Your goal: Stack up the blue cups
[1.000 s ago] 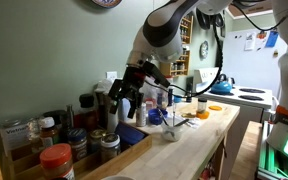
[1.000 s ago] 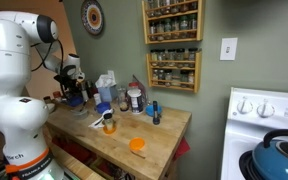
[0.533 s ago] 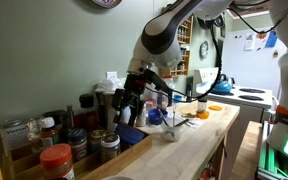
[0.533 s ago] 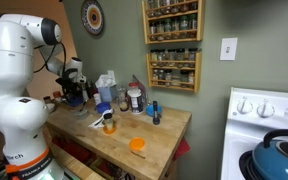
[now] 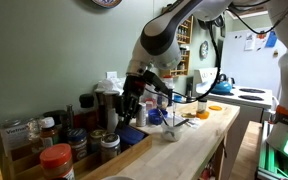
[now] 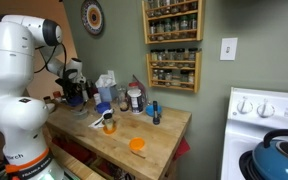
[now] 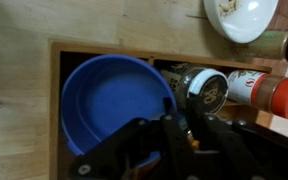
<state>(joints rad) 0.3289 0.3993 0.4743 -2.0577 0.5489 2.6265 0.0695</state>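
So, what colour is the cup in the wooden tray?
The cup is blue, clearest in wrist view.

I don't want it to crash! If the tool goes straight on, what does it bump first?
Probably the blue cup in the wooden tray: the tool points down over its rim. Depth is unclear, so the jar beside it might come first.

Inventory, exterior view:
- Your arm comes down from the upper right.
- Its hand is low over the wooden tray of jars, at the picture's left end of the surface. The jaws are mostly shut and still closing.
- A red-lidded jar is nearest the camera.
- An orange item lies near the white stove.
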